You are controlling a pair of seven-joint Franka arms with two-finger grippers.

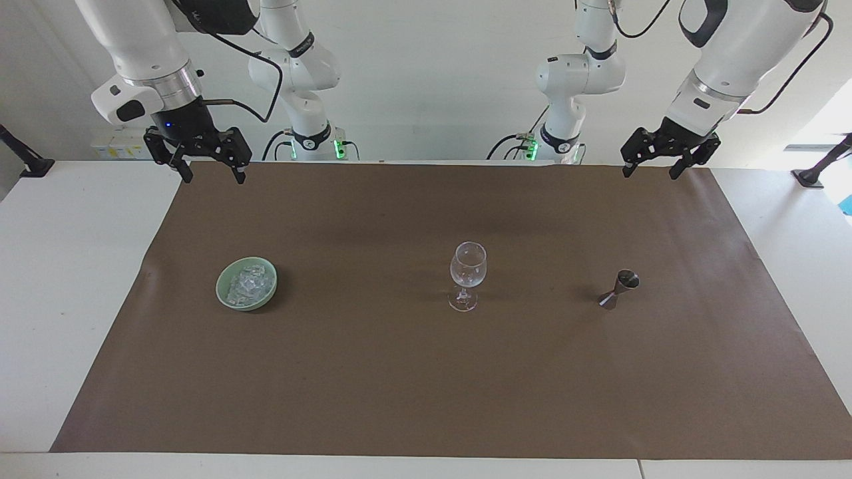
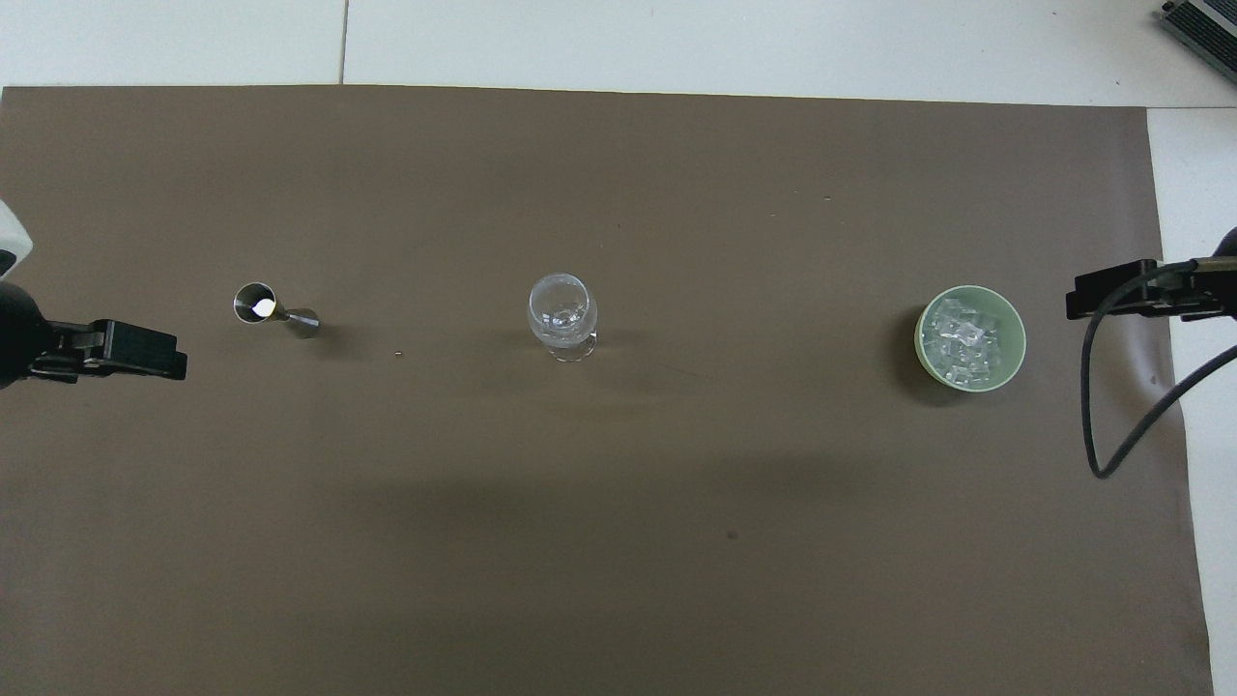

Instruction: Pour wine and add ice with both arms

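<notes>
An upright clear wine glass (image 1: 468,269) stands mid-table on the brown mat. The ice (image 1: 249,285) lies heaped in a pale green bowl (image 1: 221,297) toward the right arm's end. A small metal jigger (image 1: 620,288) stands toward the left arm's end; I cannot tell whether it holds wine. My right gripper (image 1: 214,178) hangs open and empty high over the mat's right-arm end, near the bowl. My left gripper (image 1: 649,174) hangs open and empty high over the mat's left-arm end, near the jigger. In the overhead view the glass (image 2: 562,311) sits between the jigger (image 2: 271,309) and the ice (image 2: 962,340).
The brown mat (image 1: 399,386) covers most of the white table (image 1: 60,279). A black cable (image 2: 1097,425) loops down from the right arm beside the bowl. A grey device corner (image 2: 1203,24) shows at the table's edge farthest from the robots.
</notes>
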